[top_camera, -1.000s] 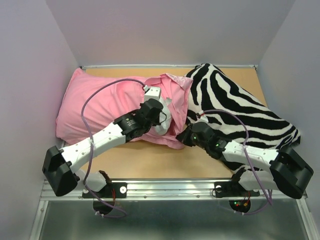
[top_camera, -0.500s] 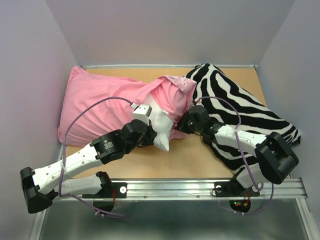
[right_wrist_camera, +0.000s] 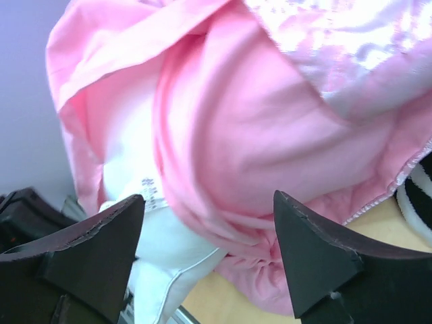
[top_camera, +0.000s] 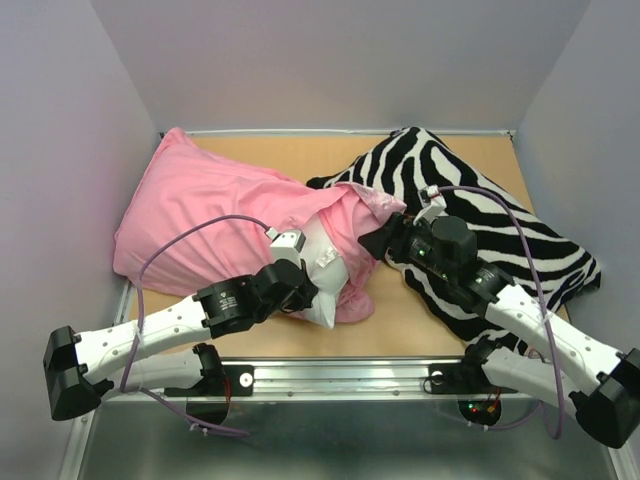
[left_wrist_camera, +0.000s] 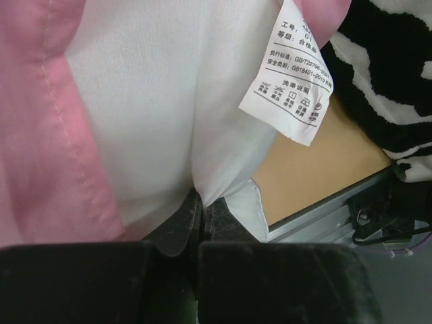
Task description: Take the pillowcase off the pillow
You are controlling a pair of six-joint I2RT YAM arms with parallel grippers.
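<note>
Top external view: shiny pink satin pillowcase (top_camera: 210, 215) bunched over plump white pillow (top_camera: 322, 262), open end just beside both claws. Pillow corner exposed, pinched in left gripper (left_wrist_camera: 202, 219), jaws clamped tight on white fabric; white care label (left_wrist_camera: 290, 77) above right of it. Right gripper (right_wrist_camera: 206, 253) spread wide, holding nothing, pink folds directly ahead. Black-and-white zebra-striped cloth (top_camera: 500, 220) beneath right arm. Tan table (top_camera: 410, 330) below.
</note>
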